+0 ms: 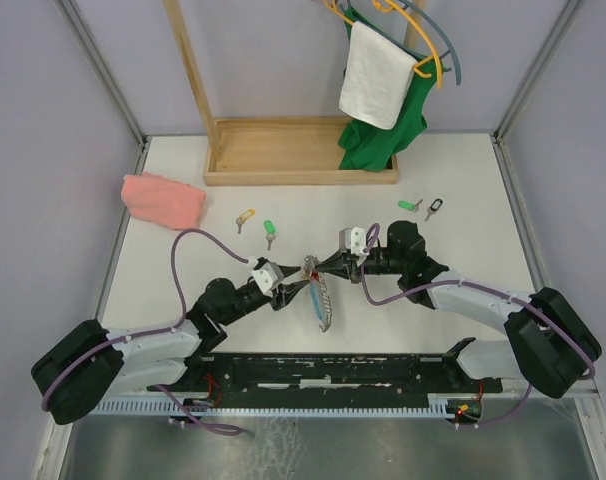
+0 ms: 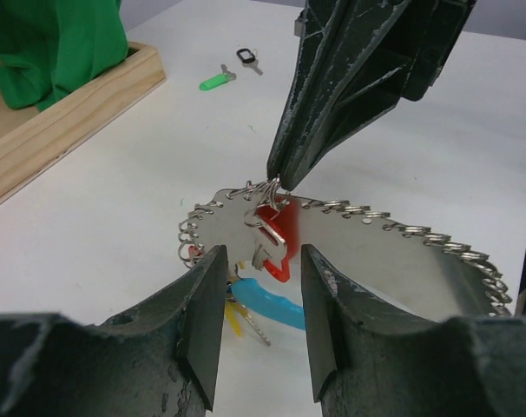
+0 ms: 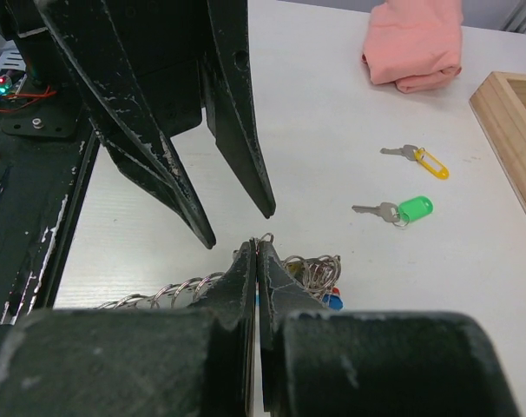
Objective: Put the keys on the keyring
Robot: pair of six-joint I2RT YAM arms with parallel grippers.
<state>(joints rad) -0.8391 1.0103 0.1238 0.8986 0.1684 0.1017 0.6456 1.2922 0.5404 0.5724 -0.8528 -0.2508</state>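
The keyring [image 1: 320,297] hangs in the air above mid-table, with a grey chain coil [image 2: 402,228] and a light-blue piece [image 2: 276,306]. My right gripper [image 1: 316,266] is shut on the top of the keyring and holds up the whole bunch. In the right wrist view the right gripper [image 3: 257,249] pinches that ring at its tips, with the chain [image 3: 172,293] below. My left gripper [image 1: 289,291] is open. Its fingers [image 2: 204,321] stand apart just short of the red key and the blue piece, touching nothing. Loose keys lie further back, with yellow [image 1: 245,217], green [image 1: 270,230], green [image 1: 410,206] and black [image 1: 435,208] tags.
A pink cloth [image 1: 163,200] lies at the back left. A wooden rack base [image 1: 298,150] stands at the back, with a green garment [image 1: 383,130] and a white towel [image 1: 375,75] hanging over it. The two grippers' tips are very close together.
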